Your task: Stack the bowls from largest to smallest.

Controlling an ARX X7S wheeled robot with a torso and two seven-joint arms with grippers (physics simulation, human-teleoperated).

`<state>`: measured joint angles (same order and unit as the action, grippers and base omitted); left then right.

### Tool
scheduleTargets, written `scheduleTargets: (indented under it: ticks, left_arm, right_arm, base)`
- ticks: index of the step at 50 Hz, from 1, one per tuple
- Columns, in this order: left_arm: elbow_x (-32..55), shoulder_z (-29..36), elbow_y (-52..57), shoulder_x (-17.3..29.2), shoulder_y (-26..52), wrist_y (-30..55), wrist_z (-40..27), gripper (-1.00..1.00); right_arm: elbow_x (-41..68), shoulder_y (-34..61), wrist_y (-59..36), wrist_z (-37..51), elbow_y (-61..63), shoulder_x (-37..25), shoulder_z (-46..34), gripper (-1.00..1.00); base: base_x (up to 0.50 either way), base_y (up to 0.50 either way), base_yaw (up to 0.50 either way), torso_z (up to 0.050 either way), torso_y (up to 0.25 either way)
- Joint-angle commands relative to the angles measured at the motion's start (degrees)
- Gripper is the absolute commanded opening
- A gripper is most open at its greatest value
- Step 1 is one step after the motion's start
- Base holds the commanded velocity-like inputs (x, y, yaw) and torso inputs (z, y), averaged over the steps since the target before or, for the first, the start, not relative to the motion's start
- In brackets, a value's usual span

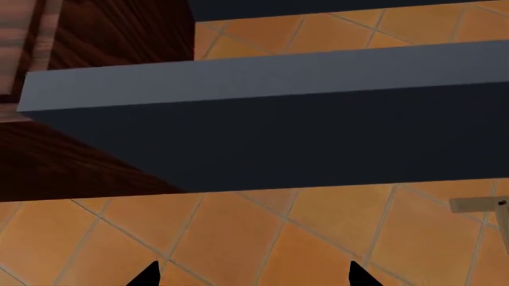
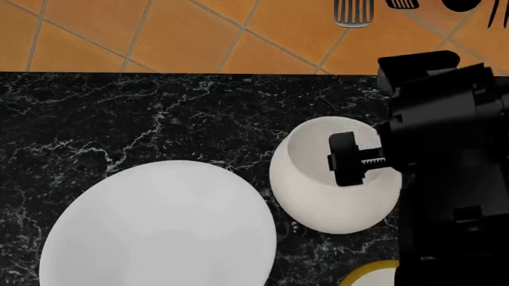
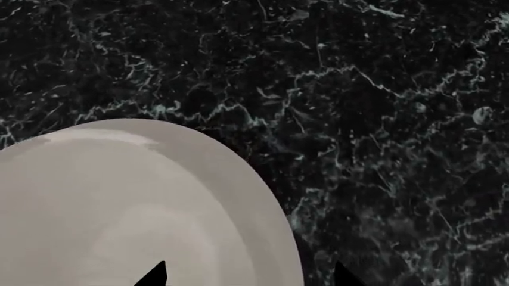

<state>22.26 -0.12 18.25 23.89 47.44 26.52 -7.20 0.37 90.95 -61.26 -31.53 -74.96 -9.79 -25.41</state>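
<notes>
On the black marble counter (image 2: 119, 119) a wide shallow plain white bowl (image 2: 159, 229) sits at the front left. A deep rounded cream-white bowl (image 2: 330, 199) stands just right of it. Only a bit of the small bowl's yellow rim (image 2: 368, 273) shows at the bottom edge. My right arm (image 2: 445, 155) hangs over the deep bowl's right side. In the right wrist view my right gripper (image 3: 248, 275) is open, one tip over the deep bowl (image 3: 135, 202), the other over the counter. My left gripper (image 1: 254, 275) is open and empty, facing orange wall tiles, out of the head view.
Orange tiles (image 2: 199, 36) lie beyond the counter's far edge, with a slotted spatula (image 2: 352, 13) and other dark utensils at the top right. The left wrist view shows a dark slab (image 1: 278, 119) and dark wood cabinetry (image 1: 119, 30).
</notes>
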Motion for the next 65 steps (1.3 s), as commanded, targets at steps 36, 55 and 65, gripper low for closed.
scheduleTargets:
  ticks: [36, 55, 65]
  left_arm:
    - [1.6, -0.3, 1.6, 0.7, 0.5, 1.3, -0.7, 1.0]
    - [3.2, -0.8, 3.6, 0.8, 0.8, 2.5, -1.3, 1.0]
    - [3.4, -0.9, 3.6, 0.9, 0.7, 2.3, -1.3, 1.0]
  right_arm:
    - [-1.5, 7.1, 1.0, -2.6, 0.0, 0.6, -4.7, -1.0]
    - [-5.3, 14.9, -1.9, -14.5, 7.7, 3.1, -16.0, -1.0]
    - [-5.8, 11.4, -13.1, -21.3, 29.9, -0.7, -21.3, -1.0]
  base:
    - [0.0, 0.0, 0.0, 0.0, 0.0]
    - [0.0, 0.0, 0.0, 0.0, 0.0]
    - [0.0, 0.0, 0.0, 0.0, 0.0]
